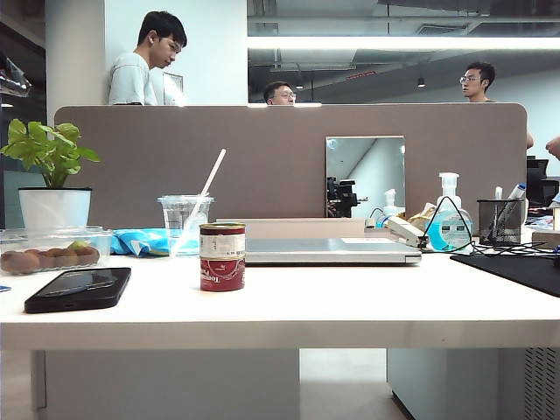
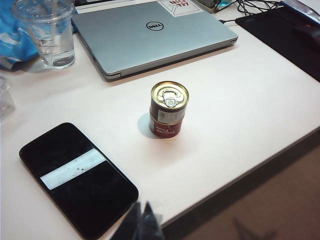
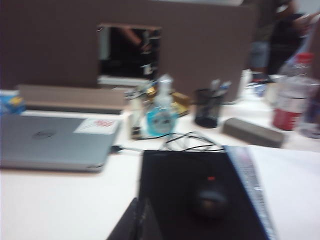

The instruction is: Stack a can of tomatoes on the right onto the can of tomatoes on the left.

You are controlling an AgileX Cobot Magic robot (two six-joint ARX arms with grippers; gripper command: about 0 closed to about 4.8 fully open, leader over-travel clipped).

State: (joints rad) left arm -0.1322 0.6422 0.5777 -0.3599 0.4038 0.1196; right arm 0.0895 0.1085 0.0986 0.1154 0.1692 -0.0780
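the two tomato cans stand stacked, the upper can (image 1: 222, 240) squarely on the lower can (image 1: 222, 275), a little left of centre in the exterior view, on the white table (image 1: 350, 306). in the left wrist view the upper can (image 2: 169, 101) shows its pull-tab lid, with the lower can (image 2: 166, 128) under it. the left gripper just shows at the far left edge of the exterior view. the left gripper (image 2: 141, 221) appears only as dark fingertips set close together at the bottom edge of its wrist view, well apart from the stack and holding nothing; whether they are fully together cannot be told. the right gripper (image 3: 138, 220) sits at the bottom of its blurred wrist view, jaws pressed together and empty, above a black mat (image 3: 190, 200) with a mouse (image 3: 211, 200) on it. a phone (image 1: 79, 288) lies left of the stack, a closed laptop (image 1: 328, 251) just behind it to the right, a plastic cup (image 1: 185, 222) with a straw behind it to the left.
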